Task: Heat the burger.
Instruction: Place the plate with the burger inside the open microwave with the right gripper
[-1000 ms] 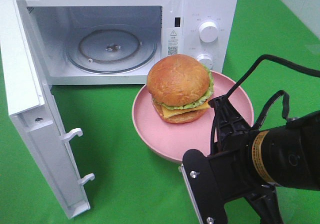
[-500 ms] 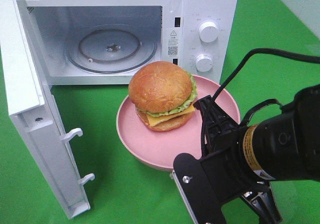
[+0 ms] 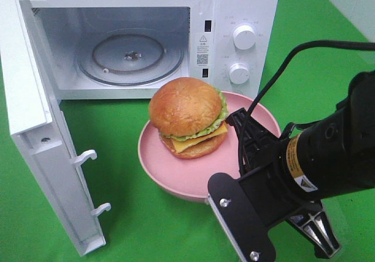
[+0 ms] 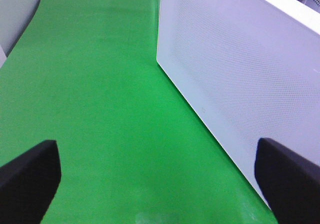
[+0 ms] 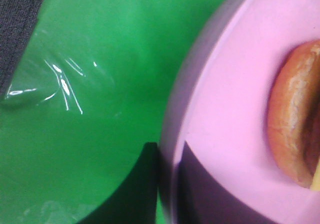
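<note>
The burger [image 3: 187, 114], with brown buns, lettuce and cheese, sits on a pink plate [image 3: 170, 169] in front of the open microwave [image 3: 240, 7]. My right gripper [image 3: 241, 124] is shut on the plate's right rim. In the right wrist view the gripper [image 5: 170, 184] pinches the pink rim [image 5: 220, 98], one dark finger [image 5: 142, 184] under it and one over it, and the bun's edge [image 5: 292, 129] shows. My left gripper [image 4: 157, 184] is open and empty over the green cloth beside the microwave door [image 4: 240, 73]. It is out of the high view.
The microwave door [image 3: 35, 115] swings wide to the left, with two latch hooks [image 3: 88, 156] sticking out. A glass turntable [image 3: 132, 57] lies inside the cavity. Two knobs [image 3: 244, 36] are on the right panel. Green cloth [image 3: 146, 227] covers the table.
My right gripper has carried the plate and burger to the left, nearer the microwave opening. Most of the move came early; the last half second shows a slight shift. The left gripper's earlier state is unseen.
</note>
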Tool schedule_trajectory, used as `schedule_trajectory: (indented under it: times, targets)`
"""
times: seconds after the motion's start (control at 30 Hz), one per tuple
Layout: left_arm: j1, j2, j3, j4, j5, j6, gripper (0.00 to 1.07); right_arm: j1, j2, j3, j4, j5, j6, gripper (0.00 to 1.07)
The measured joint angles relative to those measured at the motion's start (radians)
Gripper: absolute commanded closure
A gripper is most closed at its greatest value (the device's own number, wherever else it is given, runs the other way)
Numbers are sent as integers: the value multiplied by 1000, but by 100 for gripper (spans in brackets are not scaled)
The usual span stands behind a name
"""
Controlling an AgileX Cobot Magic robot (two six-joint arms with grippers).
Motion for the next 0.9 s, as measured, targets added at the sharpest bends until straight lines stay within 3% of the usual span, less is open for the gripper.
schedule_trajectory:
  times: [0.17,0.4,0.63,0.9]
  targets:
    - [0,0,0,0,0,0,9,-84,0,-3,132,-16,-163,107]
    - [0,0,0,0,0,0,9,-127,0,-3,247,-40,-322,107]
    - [0,0,0,0,0,0,9,-211,0,-6,461,-59,-568,107]
    - [0,0,0,0,0,0,9,-219,0,-6,446,-59,-609,107]
